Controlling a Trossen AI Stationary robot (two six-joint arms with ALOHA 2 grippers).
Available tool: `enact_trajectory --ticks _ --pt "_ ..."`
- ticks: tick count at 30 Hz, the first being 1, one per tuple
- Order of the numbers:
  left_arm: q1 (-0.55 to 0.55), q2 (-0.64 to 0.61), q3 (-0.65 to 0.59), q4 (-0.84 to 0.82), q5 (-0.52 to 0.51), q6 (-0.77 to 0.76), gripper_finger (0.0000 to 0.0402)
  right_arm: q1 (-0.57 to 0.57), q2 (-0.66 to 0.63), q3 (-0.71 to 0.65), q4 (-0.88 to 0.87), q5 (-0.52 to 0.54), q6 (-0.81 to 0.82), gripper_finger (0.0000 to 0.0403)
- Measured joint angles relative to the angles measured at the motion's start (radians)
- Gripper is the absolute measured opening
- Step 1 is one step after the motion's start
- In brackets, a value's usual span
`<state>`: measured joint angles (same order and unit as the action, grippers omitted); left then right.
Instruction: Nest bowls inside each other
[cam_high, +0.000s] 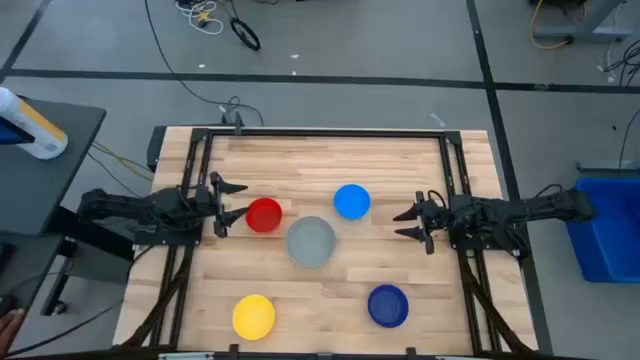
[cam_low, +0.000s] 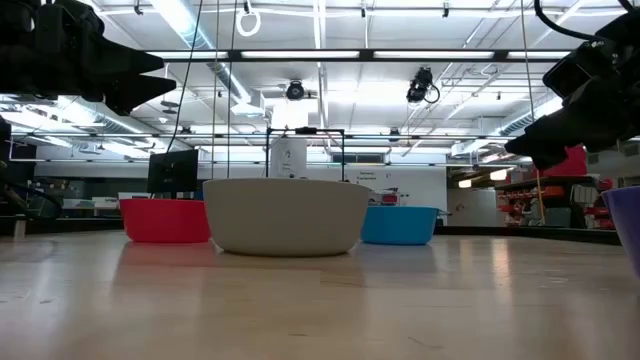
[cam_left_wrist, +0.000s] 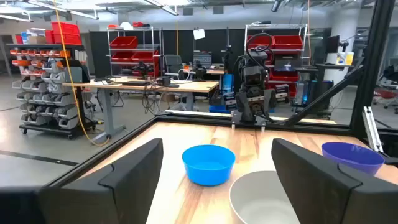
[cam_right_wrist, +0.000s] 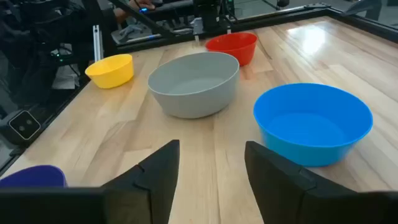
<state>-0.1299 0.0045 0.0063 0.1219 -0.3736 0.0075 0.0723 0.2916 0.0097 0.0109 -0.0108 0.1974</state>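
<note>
Five bowls stand apart on the wooden table, each on its base: red (cam_high: 264, 215), grey (cam_high: 311, 241), light blue (cam_high: 351, 201), yellow (cam_high: 254, 315) and dark blue (cam_high: 388, 305). My left gripper (cam_high: 232, 203) is open above the table, just left of the red bowl, with nothing between its fingers. My right gripper (cam_high: 411, 223) is open too, right of the light blue bowl (cam_right_wrist: 313, 123), and holds nothing. The left wrist view shows the light blue bowl (cam_left_wrist: 208, 164), the grey bowl (cam_left_wrist: 264, 198) and the dark blue bowl (cam_left_wrist: 352, 157) beyond its fingers.
A black frame (cam_high: 325, 134) runs along the table's far, left and right edges. Bare wood lies between the bowls and along the far side. A blue bin (cam_high: 607, 228) stands on the floor off the table's right edge.
</note>
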Motion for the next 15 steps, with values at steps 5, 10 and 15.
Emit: enact_trajectory --ticks 5,10,15 --pt "0.0 0.0 0.0 0.0 0.0 0.0 0.0307 0.0 0.0 0.0 0.0 0.0 0.0 0.0192" --pt "0.0 0.0 0.0 0.0 0.0 0.0 0.0307 0.0 0.0 0.0 0.0 0.0 0.0 0.0191" --pt "0.0 0.0 0.0 0.0 0.0 0.0 0.0307 0.0 0.0 0.0 0.0 0.0 0.0 0.0194"
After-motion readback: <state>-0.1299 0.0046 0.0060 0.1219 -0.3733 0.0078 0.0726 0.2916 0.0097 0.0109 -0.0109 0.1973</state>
